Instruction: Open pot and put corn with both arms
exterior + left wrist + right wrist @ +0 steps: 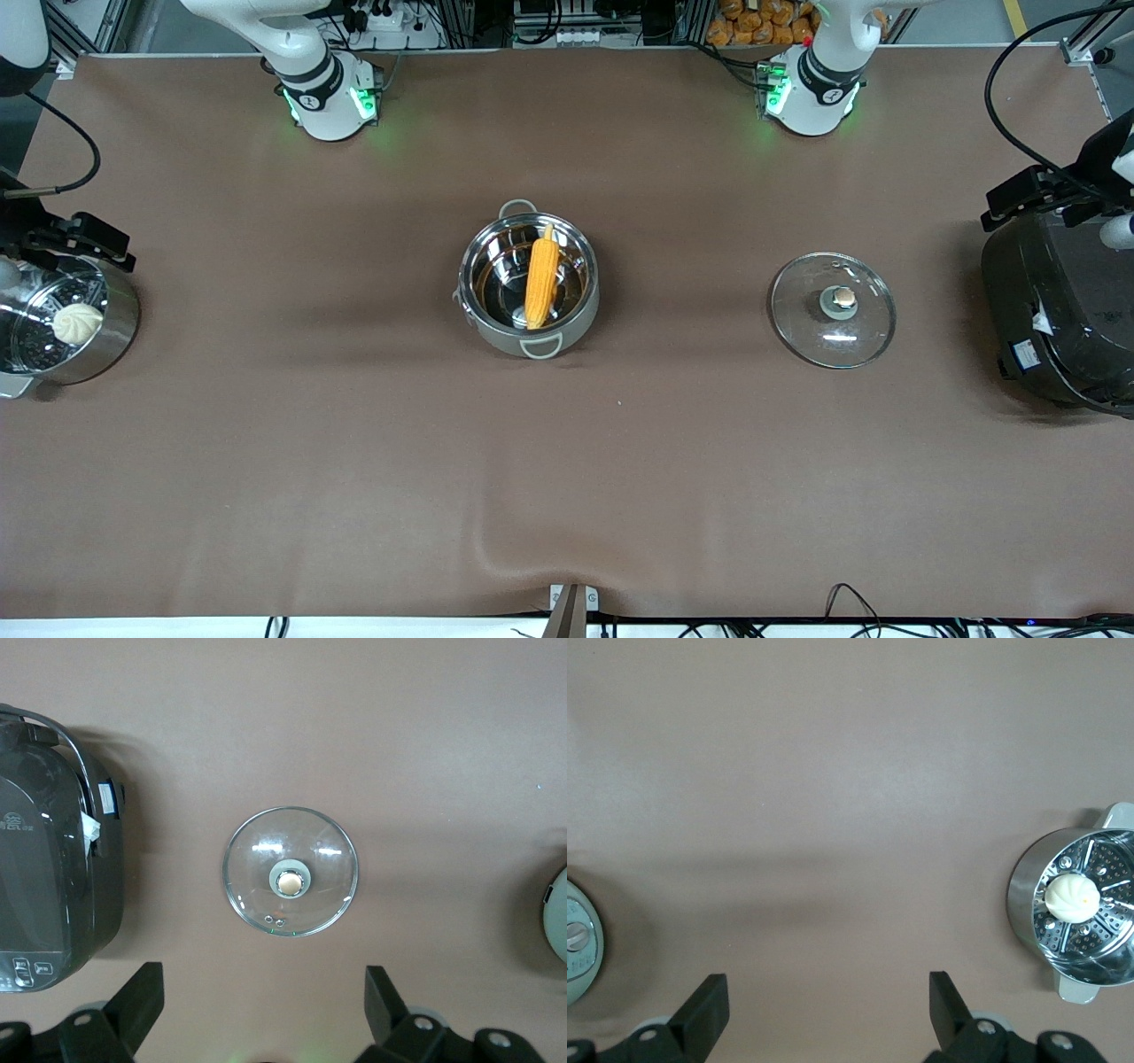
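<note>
The steel pot (498,341) stands open in the middle of the table. The yellow corn (540,279) lies inside it, its pale tip toward the robots' bases. The glass lid (831,310) lies flat on the cloth beside the pot, toward the left arm's end, with its knob up. It also shows in the left wrist view (291,872). My left gripper (264,1010) is open and empty, high above the table near the lid. My right gripper (828,1014) is open and empty, high above bare cloth between the pot and the steamer.
A steel steamer pot (120,332) with a white bun (78,322) stands at the right arm's end; it also shows in the right wrist view (1023,904). A large black rice cooker (1063,310) stands at the left arm's end, also in the left wrist view (44,868).
</note>
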Robot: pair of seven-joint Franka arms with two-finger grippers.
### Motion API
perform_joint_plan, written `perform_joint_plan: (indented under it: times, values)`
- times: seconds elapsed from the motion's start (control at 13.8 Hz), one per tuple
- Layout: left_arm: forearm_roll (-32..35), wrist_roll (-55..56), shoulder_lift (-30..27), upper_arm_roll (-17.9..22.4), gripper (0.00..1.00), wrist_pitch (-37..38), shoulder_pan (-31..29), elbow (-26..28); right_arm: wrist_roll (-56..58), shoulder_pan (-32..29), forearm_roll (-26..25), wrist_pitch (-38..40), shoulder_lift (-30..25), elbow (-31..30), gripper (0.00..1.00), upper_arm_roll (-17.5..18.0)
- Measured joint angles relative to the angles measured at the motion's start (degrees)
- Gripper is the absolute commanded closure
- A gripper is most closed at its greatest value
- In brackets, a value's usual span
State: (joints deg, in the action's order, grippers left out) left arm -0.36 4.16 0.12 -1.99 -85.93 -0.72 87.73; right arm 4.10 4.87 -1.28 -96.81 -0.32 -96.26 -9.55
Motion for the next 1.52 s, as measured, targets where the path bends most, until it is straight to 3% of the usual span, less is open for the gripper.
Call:
perform_joint_plan:
  times: [0.58, 1.01, 1.52]
  values:
    - [0.01, -0.10, 0.00, -0.56, 0.00, 0.43, -0.03, 0.00, -0.45, 0.10, 1.01, -3.65, -0.57, -3.52, 0.00, 0.06]
    - [0.02, -0.10, 0.00, -0.59, 0.00, 0.57, -0.03, 0.00, -1.44, 0.36, 1.63, 3.10, -0.57, -4.38, 0.00, 0.16]
    - [0.02, -0.11, 0.00, -0.60, 0.00, 0.59, -0.03, -0.30, -1.46, 0.37, 2.20, 4.35, -0.66, -4.38, 0.00, 0.16]
